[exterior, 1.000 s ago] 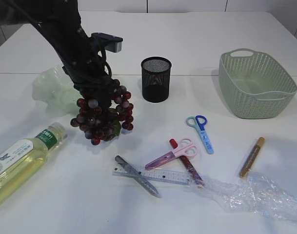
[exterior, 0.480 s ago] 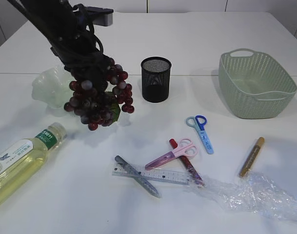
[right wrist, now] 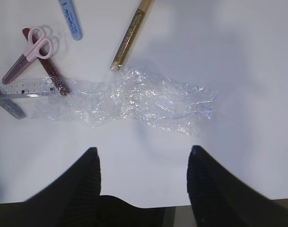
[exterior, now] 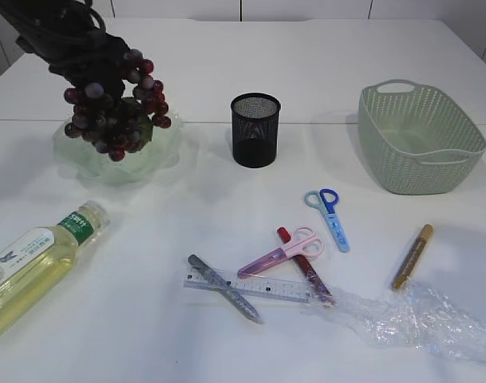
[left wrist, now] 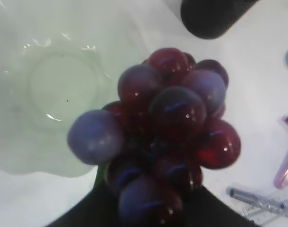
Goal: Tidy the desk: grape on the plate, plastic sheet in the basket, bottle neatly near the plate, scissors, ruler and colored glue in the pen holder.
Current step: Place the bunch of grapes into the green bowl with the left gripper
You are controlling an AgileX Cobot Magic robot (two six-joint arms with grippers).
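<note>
Grapes [exterior: 113,108], a glossy dark-red and purple bunch, hung at upper left; we saw our left pincer [left wrist: 148,208] pinching them, our right pincer [right wrist: 141,179] spread.

Left tool [exterior: 95,84] clamped and raised; right tool [right wrist: 143,182] spread wide, empty

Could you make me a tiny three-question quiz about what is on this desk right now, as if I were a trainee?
1. True or false: the grapes already lie on the plate.
2. Which is nearest the pen holder? A) bottle B) blue scissors C) plastic sheet
3. Fill in: the right gripper hangs open above the ______.

Key
1. False: the left gripper holds them in the air over the plate.
2. B.
3. Plastic sheet, which lies flat on the table, outside the basket.
</note>
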